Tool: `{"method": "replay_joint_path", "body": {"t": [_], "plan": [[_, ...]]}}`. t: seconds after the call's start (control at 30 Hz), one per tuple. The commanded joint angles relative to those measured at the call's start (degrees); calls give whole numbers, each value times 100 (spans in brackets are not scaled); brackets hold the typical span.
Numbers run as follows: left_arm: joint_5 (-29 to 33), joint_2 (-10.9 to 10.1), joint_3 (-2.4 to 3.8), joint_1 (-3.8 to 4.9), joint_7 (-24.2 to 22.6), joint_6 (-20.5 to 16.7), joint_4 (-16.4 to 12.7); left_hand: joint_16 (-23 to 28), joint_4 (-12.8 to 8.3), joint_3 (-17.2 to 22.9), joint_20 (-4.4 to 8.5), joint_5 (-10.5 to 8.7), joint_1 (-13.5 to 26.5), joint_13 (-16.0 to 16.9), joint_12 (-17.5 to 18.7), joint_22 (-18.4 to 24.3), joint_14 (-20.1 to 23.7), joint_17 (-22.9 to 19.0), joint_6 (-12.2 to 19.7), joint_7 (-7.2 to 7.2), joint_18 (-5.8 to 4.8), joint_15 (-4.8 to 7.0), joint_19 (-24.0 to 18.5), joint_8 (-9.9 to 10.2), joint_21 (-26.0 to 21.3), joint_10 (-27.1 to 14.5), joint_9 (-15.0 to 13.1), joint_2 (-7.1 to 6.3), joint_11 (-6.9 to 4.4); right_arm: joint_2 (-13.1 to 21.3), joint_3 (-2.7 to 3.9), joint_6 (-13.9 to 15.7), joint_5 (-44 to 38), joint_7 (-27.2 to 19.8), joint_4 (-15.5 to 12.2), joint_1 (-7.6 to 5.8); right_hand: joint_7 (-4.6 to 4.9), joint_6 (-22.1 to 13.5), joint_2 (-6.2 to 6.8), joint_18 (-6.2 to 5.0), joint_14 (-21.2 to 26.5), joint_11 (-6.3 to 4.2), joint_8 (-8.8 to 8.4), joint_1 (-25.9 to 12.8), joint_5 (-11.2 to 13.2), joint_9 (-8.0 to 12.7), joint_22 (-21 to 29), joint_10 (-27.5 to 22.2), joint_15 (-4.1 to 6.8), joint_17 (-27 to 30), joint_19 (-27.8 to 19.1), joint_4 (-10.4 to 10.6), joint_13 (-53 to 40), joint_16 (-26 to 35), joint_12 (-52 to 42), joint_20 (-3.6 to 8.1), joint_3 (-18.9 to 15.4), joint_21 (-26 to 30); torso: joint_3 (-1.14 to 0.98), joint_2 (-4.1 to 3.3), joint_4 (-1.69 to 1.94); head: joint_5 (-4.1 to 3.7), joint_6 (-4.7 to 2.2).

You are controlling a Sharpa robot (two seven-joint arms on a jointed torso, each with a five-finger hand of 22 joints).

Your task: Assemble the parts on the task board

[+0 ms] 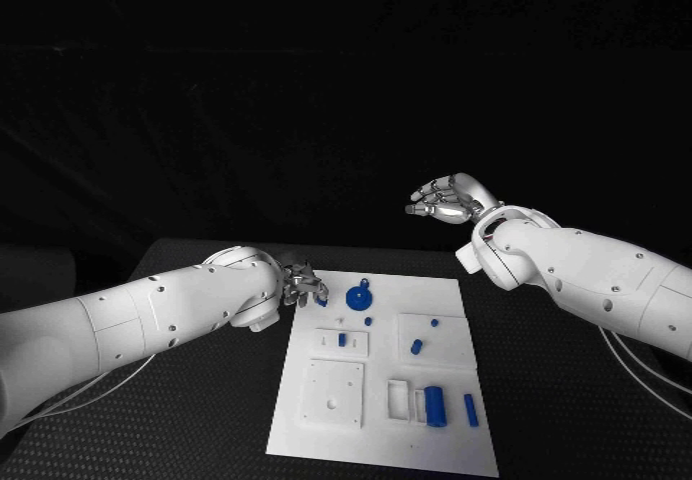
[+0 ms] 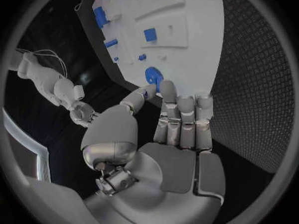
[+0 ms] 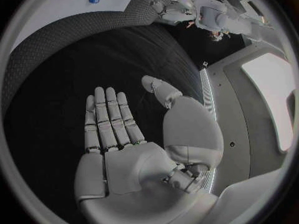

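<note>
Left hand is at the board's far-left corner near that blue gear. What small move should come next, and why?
Probably have the left hand carry its small blue part toward the slotted white plate. Its fingers are closed on the part, and its fingertips sit right beside the gear on the task board. The right hand hangs raised, off the board.

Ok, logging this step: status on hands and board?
Left hand holding small blue part at gear. Right hand open, raised clear. Task board unobstructed.
</note>
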State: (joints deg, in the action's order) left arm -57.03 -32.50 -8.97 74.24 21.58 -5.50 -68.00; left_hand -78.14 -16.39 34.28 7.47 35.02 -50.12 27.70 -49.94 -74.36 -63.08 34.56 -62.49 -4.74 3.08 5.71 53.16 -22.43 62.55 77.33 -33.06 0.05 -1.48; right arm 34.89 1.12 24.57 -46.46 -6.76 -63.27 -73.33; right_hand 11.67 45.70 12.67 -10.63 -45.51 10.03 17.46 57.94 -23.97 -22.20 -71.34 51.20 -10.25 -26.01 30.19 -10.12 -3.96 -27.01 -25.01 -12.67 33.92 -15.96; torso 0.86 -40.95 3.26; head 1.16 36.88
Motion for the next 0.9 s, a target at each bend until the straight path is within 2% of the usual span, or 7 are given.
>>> {"method": "replay_joint_path", "body": {"t": [0.03,0.2,0.3,0.33,0.43,0.57,0.9], "plan": [[-256,-126,-66,-13,99,-470,-235,-43,-11,31,668,35,-46,15,-35,-9,-412,11,-593,448,73,396,63,-260,30,417,-690,3,-424,21,1,-19,5,-46,-47,15,52,-40,-15,47,58,-2,23,-19,-26,9,-9,-13,1,6,-39,12,1,14,18,1,-15,36,-3,8,8,9,21],[-308,-323,-245,-31,149,-751,-555,-51,-10,28,673,78,-39,34,-59,-15,-422,19,-610,454,74,404,75,-253,39,413,-705,1,-430,52,0,-15,5,-42,-71,22,52,-40,-14,47,58,-2,24,-17,-29,9,-11,-13,1,7,-38,12,1,13,18,1,-15,38,-7,7,5,23,41],[-322,-427,-318,-61,166,-873,-707,-55,-12,26,675,99,-35,46,-74,-19,-427,25,-622,457,75,408,80,-249,43,412,-714,-1,-432,62,0,-14,5,-41,-91,28,52,-40,-12,46,58,-2,24,-17,-31,9,-13,-13,1,7,-38,11,1,13,19,2,-15,39,-7,2,0,30,45],[-322,-466,-375,-69,162,-906,-773,-58,-13,25,676,111,-33,52,-82,-21,-430,28,-628,459,76,410,83,-248,46,411,-718,-4,-434,70,-1,-14,5,-41,-98,30,52,-40,-12,46,58,-2,24,-16,-31,9,-13,-13,0,7,-38,11,1,13,19,2,-16,39,-8,0,-4,38,47],[-320,-534,-473,-91,160,-988,-908,-69,-14,25,682,147,-30,73,-109,-27,-440,38,-646,465,79,416,94,-242,55,411,-732,-9,-440,71,-1,-13,5,-39,-101,36,52,-40,-11,46,58,-2,25,-16,-33,9,-14,-14,0,8,-38,11,1,13,19,2,-16,40,-10,-1,2,44,55],[-300,-562,-485,-178,154,-1051,-1013,-79,-15,23,686,181,-25,91,-131,-34,-447,47,-662,470,81,421,102,-238,63,409,-744,-11,-445,71,-1,-13,5,-40,-103,52,51,-40,-10,46,59,-2,25,-14,-34,10,-16,-14,0,8,-37,11,1,12,19,2,-16,42,-11,1,11,50,77],[-270,-473,-485,-309,127,-1051,-1012,-117,-16,3,694,236,27,152,-212,-52,-464,79,-718,486,84,436,117,-233,83,412,-783,1,-457,87,-1,-13,5,-41,-110,66,51,-40,-8,46,60,-2,26,-12,-39,10,-21,-14,0,10,-36,10,1,10,20,2,-17,46,-5,-10,-12,61,93]]}}
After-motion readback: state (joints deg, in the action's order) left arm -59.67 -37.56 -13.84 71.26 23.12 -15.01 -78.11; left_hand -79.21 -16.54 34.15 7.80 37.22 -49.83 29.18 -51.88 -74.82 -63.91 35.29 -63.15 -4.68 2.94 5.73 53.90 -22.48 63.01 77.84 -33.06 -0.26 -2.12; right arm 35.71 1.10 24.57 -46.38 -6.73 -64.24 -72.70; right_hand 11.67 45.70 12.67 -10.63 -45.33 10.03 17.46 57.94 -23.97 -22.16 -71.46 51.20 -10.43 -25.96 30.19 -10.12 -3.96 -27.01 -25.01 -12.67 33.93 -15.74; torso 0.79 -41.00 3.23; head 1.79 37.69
